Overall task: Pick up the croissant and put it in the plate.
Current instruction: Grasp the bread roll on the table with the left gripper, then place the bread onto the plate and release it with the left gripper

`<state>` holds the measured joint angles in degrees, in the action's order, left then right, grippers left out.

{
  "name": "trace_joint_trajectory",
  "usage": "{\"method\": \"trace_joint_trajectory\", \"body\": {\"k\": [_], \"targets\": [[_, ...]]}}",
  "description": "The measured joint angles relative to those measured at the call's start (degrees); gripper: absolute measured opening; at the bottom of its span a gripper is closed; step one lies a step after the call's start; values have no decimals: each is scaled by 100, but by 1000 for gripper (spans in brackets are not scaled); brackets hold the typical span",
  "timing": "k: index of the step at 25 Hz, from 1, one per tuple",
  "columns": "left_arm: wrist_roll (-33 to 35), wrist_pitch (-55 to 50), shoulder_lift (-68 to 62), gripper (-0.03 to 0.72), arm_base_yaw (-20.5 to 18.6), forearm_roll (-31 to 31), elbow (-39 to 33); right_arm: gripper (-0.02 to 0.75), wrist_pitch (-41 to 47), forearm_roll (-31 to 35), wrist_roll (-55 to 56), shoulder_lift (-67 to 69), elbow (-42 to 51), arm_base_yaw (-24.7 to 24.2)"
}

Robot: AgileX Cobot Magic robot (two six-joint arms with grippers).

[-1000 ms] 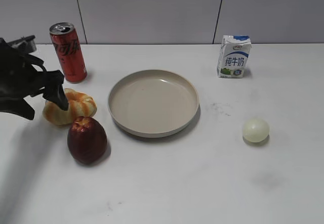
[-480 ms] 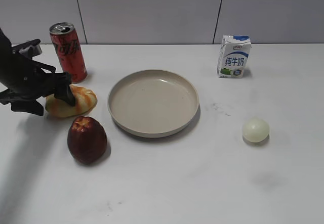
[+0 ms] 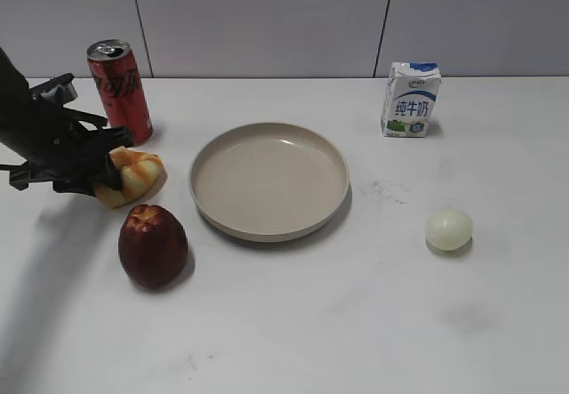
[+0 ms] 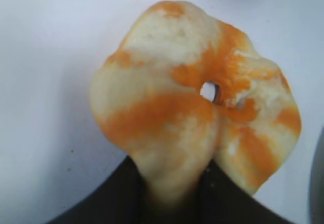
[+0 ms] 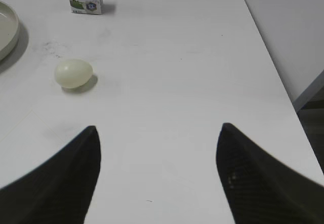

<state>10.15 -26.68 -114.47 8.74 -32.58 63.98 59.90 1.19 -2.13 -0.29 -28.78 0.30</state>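
Observation:
The croissant [image 3: 133, 173], striped golden-orange and cream, is pinched in my left gripper [image 3: 105, 164] at the left of the table, tilted and not yet lifted. In the left wrist view it [image 4: 197, 107] fills the frame, squeezed between the dark fingers [image 4: 126, 193]. The beige plate [image 3: 212, 149] lies empty at the table's centre, to the right of the croissant. My right gripper [image 5: 158, 148] is open and empty over bare table at the right; it does not show in the exterior view.
A red soda can [image 3: 120, 92] stands just behind the croissant. A dark red apple-like fruit [image 3: 153, 245] sits in front of it. A milk carton [image 3: 411, 99] stands back right. A pale egg-like ball [image 3: 449, 229] lies right of the plate.
My left gripper has closed on the croissant, squeezed it narrower and tilted it on the table, shifting slightly right.

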Motion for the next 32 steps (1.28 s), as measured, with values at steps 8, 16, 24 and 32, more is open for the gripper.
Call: {"method": "trace_joint_trajectory", "body": {"k": [8,16,24,32], "targets": [[0,-359,514,168,-20,198,0,540,0,0,0,0,0,0],[0,-1205,1858,168,172,249,20,540,0,0,0,0,0,0],[0,-1158,1830,167,1445,231,765,540,0,0,0,0,0,0],[0,-948,634,167,2208,183,1369,540,0,0,0,0,0,0]]}}
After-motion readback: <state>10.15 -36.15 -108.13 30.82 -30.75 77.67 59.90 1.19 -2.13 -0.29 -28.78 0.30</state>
